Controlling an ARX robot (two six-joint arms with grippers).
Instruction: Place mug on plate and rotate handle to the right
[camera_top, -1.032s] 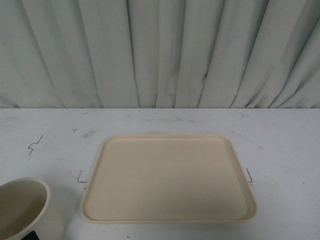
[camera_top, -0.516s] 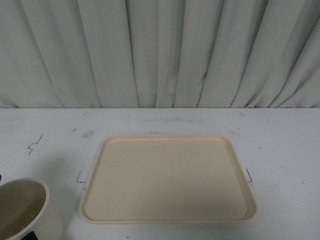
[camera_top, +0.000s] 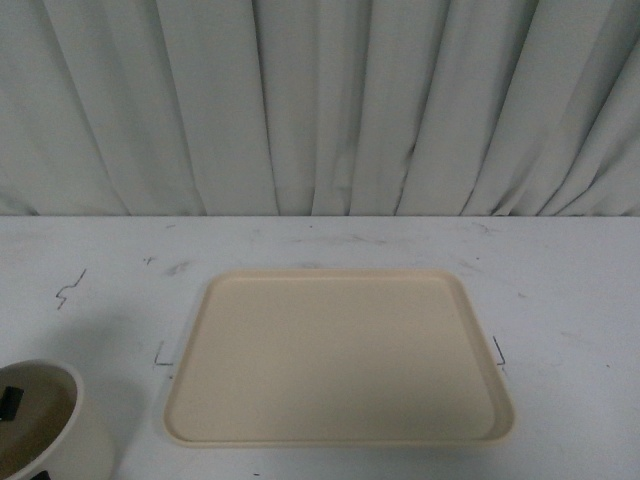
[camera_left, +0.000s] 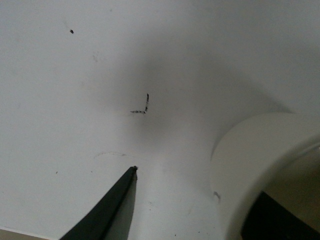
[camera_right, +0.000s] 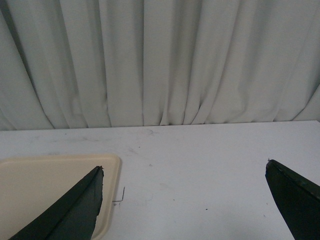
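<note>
Pale pleated curtains hang behind a white table scuffed with small pen marks. The plate lies flat in the middle of the table, nothing on it. The mug stands on the table at the near left, beside the plate and clear of its rim. Its handle cannot be made out.

The left gripper is lowered over the mug's rim. In the left wrist view one black finger is outside the white wall and the other is down inside the cup. The jaws are apart, and a strip of table shows between the outer finger and the mug. From the front, only a small dark tip shows inside the mug.

The right gripper is held level above the table to the right of the plate, facing the curtains, jaws spread wide with nothing between them.
</note>
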